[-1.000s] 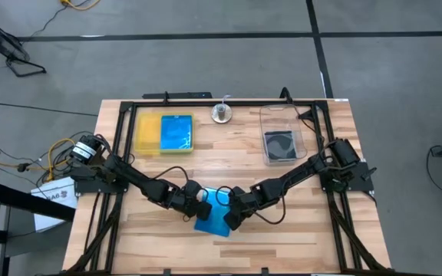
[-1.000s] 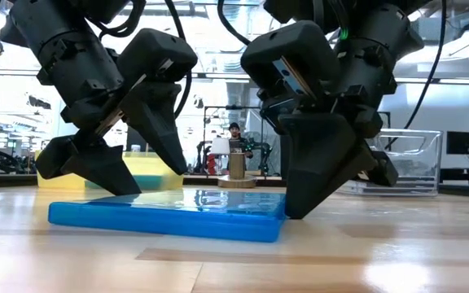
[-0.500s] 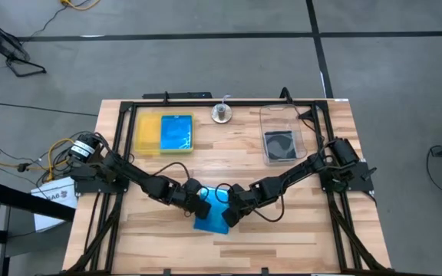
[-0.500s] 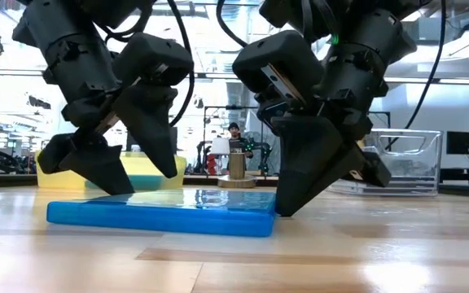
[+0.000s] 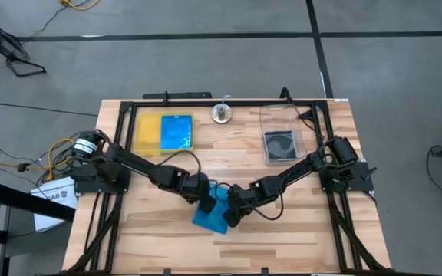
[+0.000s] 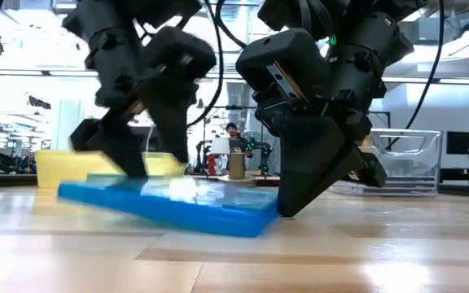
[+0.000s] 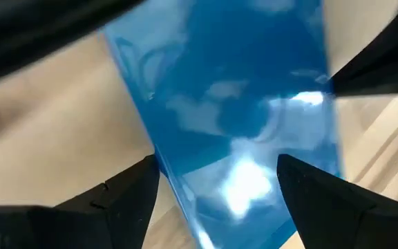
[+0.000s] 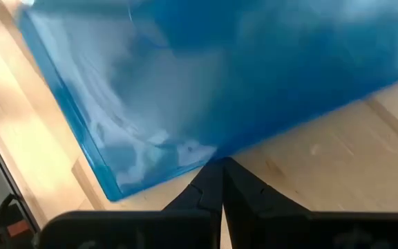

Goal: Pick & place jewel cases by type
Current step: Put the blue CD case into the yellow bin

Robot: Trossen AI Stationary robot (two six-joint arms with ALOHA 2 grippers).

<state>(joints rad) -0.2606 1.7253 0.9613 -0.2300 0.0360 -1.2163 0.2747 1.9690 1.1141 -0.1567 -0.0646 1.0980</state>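
Blue jewel case sits at table centre, toward the 6 o'clock edge, tilted: in the low view its edge under the left gripper is off the wood, while the edge by the right gripper is down on the table.

Left gripper: fingers spread wide, one finger at the case's left edge, the other over its face in the left wrist view. Whether the pads are biting yet, you cannot tell.

Right gripper: clenched shut, holding nothing, its tip planted on the table against the case's edge at about 3 o'clock, acting as a backstop.

Judgement: you are mid-pickup, levering the case up against the stop.

- Keep the right tip planted; if it slips, the case skates.
- Get the left fingers squarely across opposite edges before closing. Slick, thin plastic, so a corner grip will likely twist out.
- Close gently, then lift straight up.
- Likely destination is the yellow tray at 10 o'clock, where another blue case already lies. The black-lined case sits in the clear tub at 2 o'clock.
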